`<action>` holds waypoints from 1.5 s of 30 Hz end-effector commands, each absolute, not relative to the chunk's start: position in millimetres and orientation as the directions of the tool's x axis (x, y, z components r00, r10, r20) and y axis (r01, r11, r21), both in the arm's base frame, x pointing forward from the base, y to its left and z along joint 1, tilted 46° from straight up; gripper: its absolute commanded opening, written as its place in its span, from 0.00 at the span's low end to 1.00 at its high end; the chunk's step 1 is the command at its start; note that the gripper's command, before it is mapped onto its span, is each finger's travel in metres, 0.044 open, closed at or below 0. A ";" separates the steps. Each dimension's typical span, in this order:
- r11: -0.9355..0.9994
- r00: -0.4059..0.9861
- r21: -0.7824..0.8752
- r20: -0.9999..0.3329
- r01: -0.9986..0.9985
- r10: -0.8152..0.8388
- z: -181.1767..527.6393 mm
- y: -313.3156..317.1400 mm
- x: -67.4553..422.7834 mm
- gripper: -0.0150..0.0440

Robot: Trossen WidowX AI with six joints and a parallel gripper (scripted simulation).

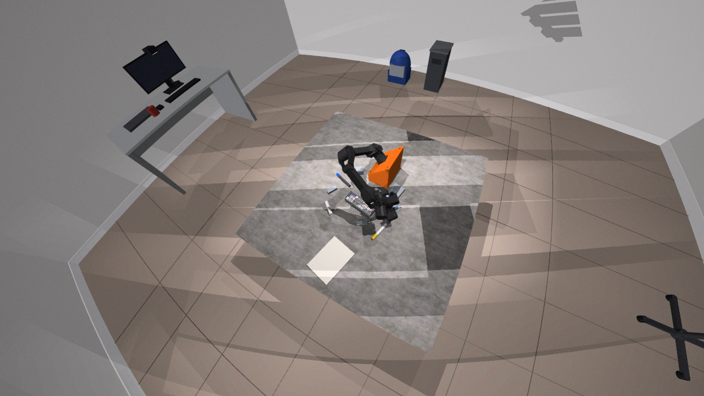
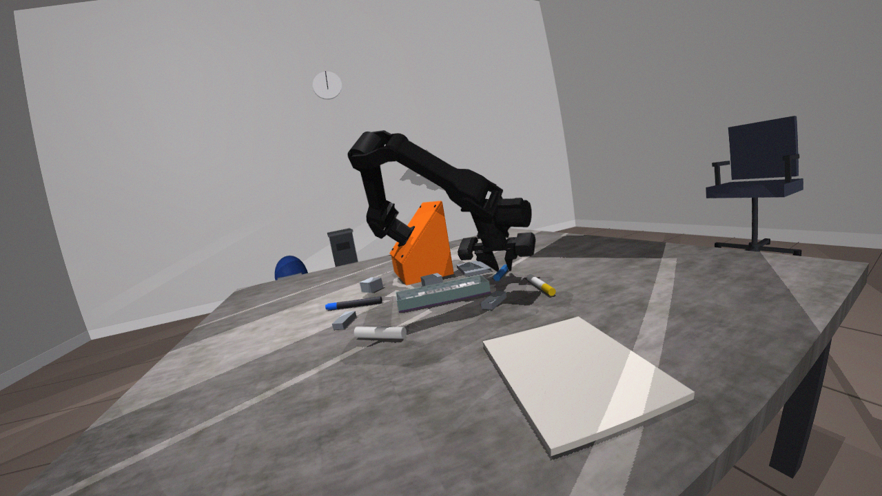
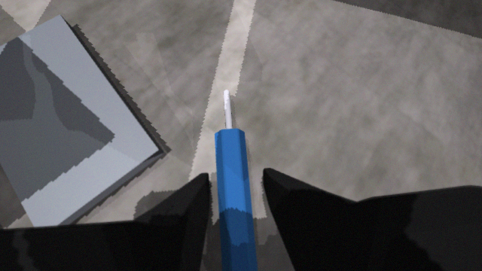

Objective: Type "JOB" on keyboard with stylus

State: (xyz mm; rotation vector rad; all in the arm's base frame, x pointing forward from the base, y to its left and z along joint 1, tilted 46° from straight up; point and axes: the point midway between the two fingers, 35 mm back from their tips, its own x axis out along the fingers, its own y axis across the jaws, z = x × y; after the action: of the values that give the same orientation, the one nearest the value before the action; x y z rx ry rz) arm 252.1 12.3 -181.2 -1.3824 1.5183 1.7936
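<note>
The stylus (image 1: 396, 208) (image 2: 500, 272) (image 3: 232, 165) is blue with a thin white tip. It lies on the desk, its tip pointing to the top of the wrist view. My gripper (image 2: 502, 267) (image 3: 236, 178) is open and low over it, one finger on each side of the blue barrel. A gap shows between each finger and the barrel in the wrist view. The lower end of the stylus is cut off by the wrist view's edge. The keyboard (image 1: 358, 202) (image 2: 444, 296) lies beside the stylus, partly covered by the arm in the top view.
A flat grey block (image 2: 473, 269) (image 3: 135, 147) lies near the stylus. A yellow-and-white marker (image 1: 379, 231) (image 2: 541, 285) lies on its other side. A black-and-blue pen (image 2: 358, 302), a white cylinder (image 2: 380, 333), small grey blocks and a white pad (image 1: 330, 259) (image 2: 586, 385) lie around the keyboard.
</note>
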 end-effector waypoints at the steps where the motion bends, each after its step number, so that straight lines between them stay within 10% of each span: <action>1: -0.323 -0.425 0.502 -0.860 -0.802 -0.281 -181.6 10.5 250.3 0.51; 11: -0.321 -0.423 0.497 -0.863 -0.806 -0.275 -181.2 12.3 252.0 0.25; 32: -0.326 -0.420 0.497 -0.863 -0.804 -0.279 -148.3 45.9 258.9 0.25; 45: 0.183 -0.438 0.408 -0.881 -0.895 -0.179 -113.8 24.3 282.2 0.25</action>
State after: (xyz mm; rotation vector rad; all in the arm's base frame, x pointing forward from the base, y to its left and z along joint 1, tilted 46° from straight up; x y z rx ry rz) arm 274.4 29.1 -122.4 -1.1037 1.7270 1.4124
